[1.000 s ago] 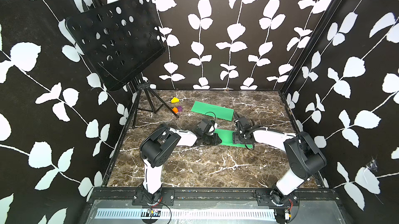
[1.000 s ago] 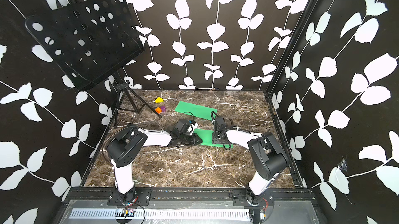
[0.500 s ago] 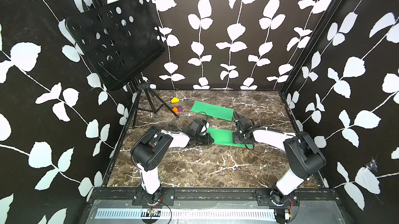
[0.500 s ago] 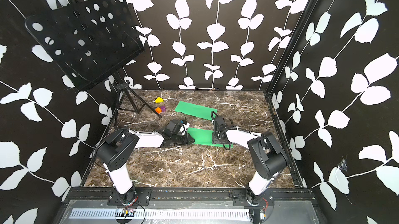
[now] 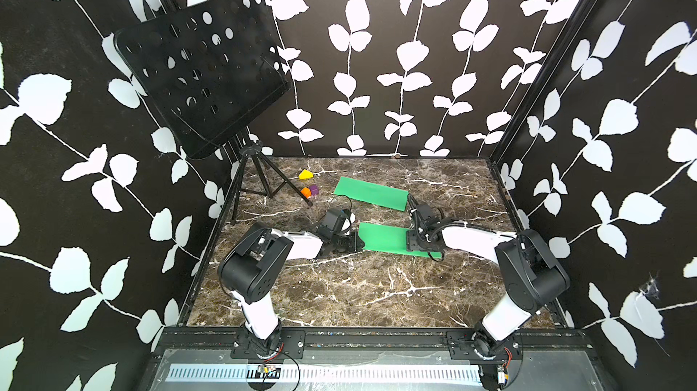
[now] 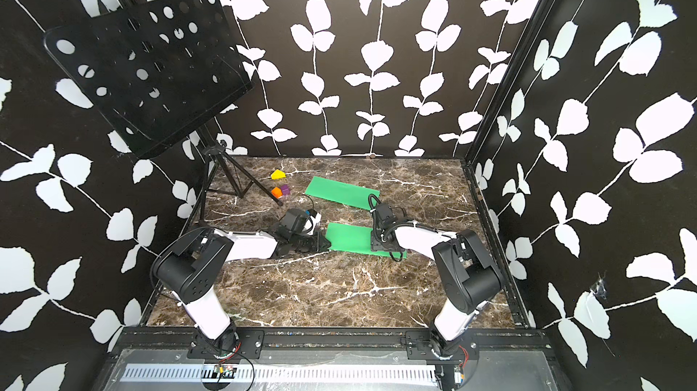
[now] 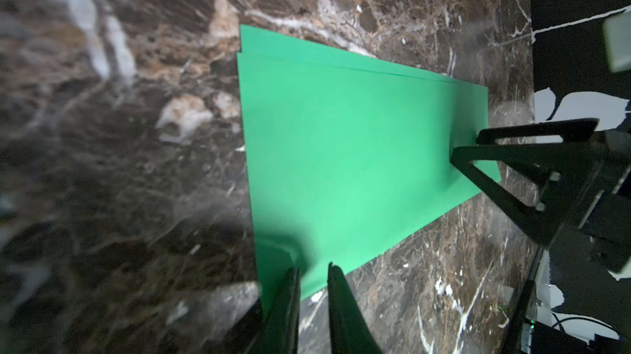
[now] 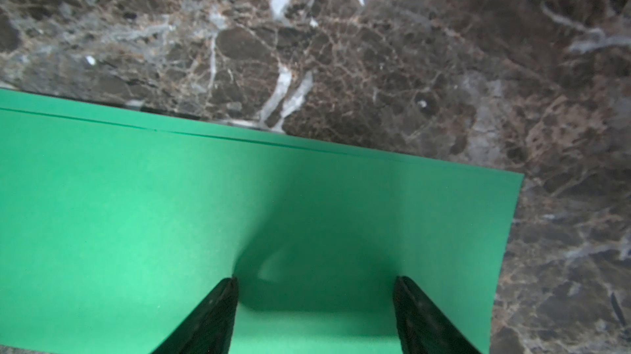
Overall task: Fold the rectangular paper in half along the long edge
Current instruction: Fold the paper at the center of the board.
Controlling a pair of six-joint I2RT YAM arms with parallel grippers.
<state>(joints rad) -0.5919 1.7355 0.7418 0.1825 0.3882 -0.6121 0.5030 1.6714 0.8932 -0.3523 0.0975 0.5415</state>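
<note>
Nearest, a black rail [image 5: 377,342] carries both arm bases at the front of the brown marble table [image 5: 339,287]. Mid-table the green paper [image 5: 381,238] lies flat in two layers, its long edges slightly offset, between the two grippers. The left gripper [image 7: 312,268] sits at the paper's left end, fingers drawn almost together, nothing seen pinched. The right gripper [image 8: 314,301] is spread wide with its fingertips on the right end, hiding that end in both top views. Behind lies a second green sheet [image 5: 371,193]. Left of it are an orange block [image 5: 306,192], a purple block [image 5: 314,190] just beside it, and a yellow block [image 5: 305,175] farther back. A black perforated music stand [image 5: 203,72] fills the far left corner. Black walls [image 5: 377,49] with white leaves enclose everything.
</note>
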